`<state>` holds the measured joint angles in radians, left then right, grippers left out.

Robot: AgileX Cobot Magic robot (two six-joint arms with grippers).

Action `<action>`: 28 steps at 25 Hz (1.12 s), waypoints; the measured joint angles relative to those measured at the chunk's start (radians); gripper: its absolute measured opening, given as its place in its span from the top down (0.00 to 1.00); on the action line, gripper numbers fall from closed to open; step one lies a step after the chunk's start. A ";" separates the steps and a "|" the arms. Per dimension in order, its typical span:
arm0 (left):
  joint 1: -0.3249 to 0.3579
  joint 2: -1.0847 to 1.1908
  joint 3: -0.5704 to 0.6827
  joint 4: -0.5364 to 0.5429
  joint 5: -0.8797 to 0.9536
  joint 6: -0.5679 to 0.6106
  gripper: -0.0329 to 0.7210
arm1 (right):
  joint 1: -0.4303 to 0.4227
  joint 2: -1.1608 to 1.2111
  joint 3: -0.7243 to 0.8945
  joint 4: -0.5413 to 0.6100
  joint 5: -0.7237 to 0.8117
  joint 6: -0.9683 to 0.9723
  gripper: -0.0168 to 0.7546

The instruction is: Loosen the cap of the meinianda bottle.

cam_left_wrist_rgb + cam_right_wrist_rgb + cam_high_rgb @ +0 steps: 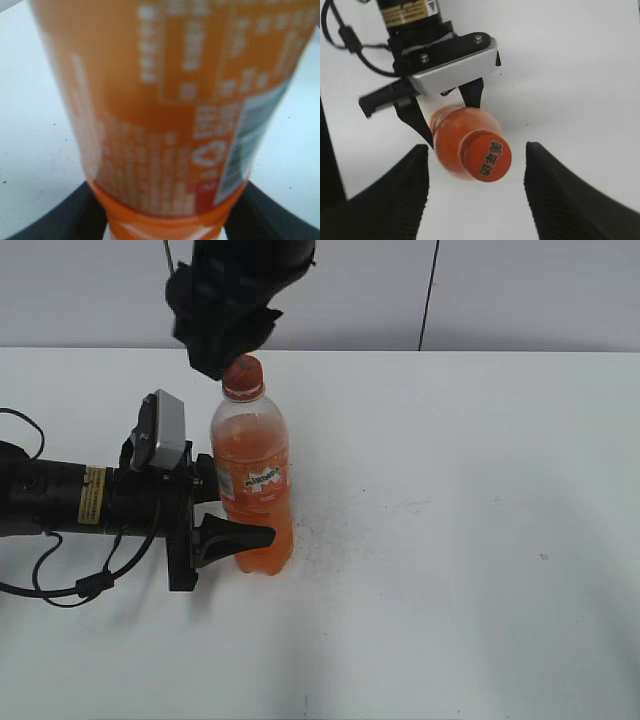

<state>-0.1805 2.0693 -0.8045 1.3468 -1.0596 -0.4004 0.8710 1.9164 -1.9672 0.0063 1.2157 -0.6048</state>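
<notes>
The meinianda bottle stands upright on the white table, full of orange drink. Its orange cap is on the neck. My left gripper is shut on the lower body of the bottle, one black finger on each side. In the left wrist view the bottle's label fills the frame between the fingers. My right gripper hangs just above and behind the cap, open. In the right wrist view its two black fingers stand wide apart, with the cap between them and untouched.
The white table spreads to the right and front of the bottle. The left arm and its cable lie along the table's left side. A grey wall stands behind the far edge.
</notes>
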 joint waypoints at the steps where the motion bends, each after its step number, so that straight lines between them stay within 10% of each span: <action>1: 0.000 0.000 0.000 0.000 0.000 0.000 0.42 | 0.000 0.000 0.000 0.000 0.000 0.154 0.38; 8: 0.000 0.000 0.000 0.002 -0.002 0.001 0.42 | 0.000 0.000 0.001 -0.073 0.003 0.772 0.38; 21: 0.000 0.000 -0.001 0.007 -0.002 0.001 0.42 | 0.000 0.078 0.006 -0.054 0.003 0.810 0.40; 28: 0.000 0.000 -0.001 0.009 -0.002 0.001 0.42 | 0.000 0.078 0.006 -0.054 0.003 0.809 0.62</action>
<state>-0.1805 2.0693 -0.8055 1.3559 -1.0615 -0.3995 0.8710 1.9945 -1.9613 -0.0473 1.2191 0.2039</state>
